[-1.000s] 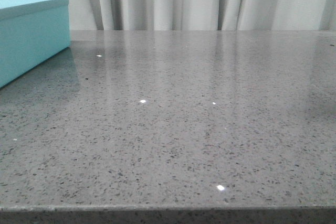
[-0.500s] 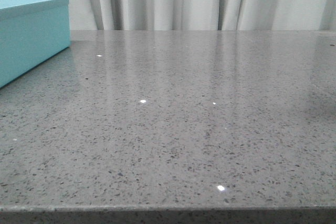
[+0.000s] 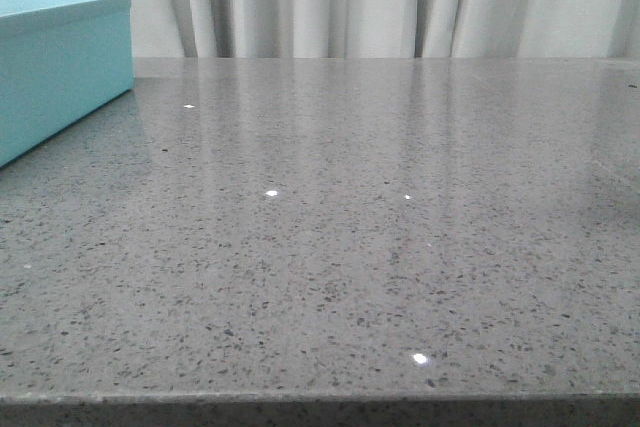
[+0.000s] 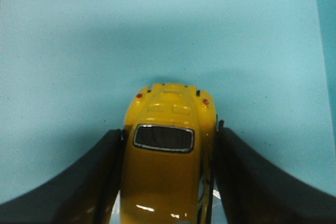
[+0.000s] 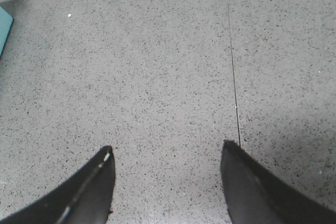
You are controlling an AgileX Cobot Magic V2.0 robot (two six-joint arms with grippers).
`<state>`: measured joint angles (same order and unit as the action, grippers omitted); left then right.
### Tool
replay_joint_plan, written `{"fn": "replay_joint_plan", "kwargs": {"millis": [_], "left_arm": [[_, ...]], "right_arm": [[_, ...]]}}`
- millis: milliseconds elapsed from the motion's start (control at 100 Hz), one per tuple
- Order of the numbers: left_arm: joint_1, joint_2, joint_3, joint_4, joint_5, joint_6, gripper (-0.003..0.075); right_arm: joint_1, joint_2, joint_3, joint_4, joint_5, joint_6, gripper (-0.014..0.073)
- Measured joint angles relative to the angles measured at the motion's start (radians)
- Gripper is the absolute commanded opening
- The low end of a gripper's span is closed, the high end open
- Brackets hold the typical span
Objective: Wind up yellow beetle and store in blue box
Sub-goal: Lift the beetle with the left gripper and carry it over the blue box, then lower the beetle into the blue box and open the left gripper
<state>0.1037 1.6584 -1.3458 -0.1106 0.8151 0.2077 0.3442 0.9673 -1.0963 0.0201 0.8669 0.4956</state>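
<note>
In the left wrist view the yellow beetle [image 4: 167, 156] sits between my left gripper's [image 4: 169, 128] two black fingers, its rear window and tail lights in view of the camera. Both fingers press against its sides. All around it is the flat turquoise inside of the blue box [image 4: 157, 35]. In the front view the blue box [image 3: 60, 62] stands at the far left of the grey table, and neither gripper shows there. My right gripper [image 5: 167, 146] is open and empty over bare speckled tabletop.
The grey speckled table [image 3: 380, 227] runs to a front edge at the bottom of the front view, with pale curtains [image 3: 380, 2] behind. A thin seam line [image 5: 233, 77] crosses the tabletop in the right wrist view, where a corner of the blue box [image 5: 4, 27] shows at the edge.
</note>
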Motion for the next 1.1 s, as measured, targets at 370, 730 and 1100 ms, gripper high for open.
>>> {"fn": "replay_joint_plan", "kwargs": {"millis": [370, 730, 1100], "left_arm": [[0.000, 0.003, 0.000, -0.004, -0.017, 0.000, 0.0400], [0.000, 0.003, 0.000, -0.012, -0.019, 0.000, 0.0463], [0.000, -0.015, 0.000, -0.021, -0.023, 0.000, 0.0489]], "right_arm": [[0.000, 0.000, 0.000, 0.000, -0.002, 0.000, 0.0447], [0.000, 0.000, 0.000, 0.000, -0.002, 0.000, 0.0447], [0.000, 0.000, 0.000, 0.000, -0.002, 0.000, 0.0447]]}}
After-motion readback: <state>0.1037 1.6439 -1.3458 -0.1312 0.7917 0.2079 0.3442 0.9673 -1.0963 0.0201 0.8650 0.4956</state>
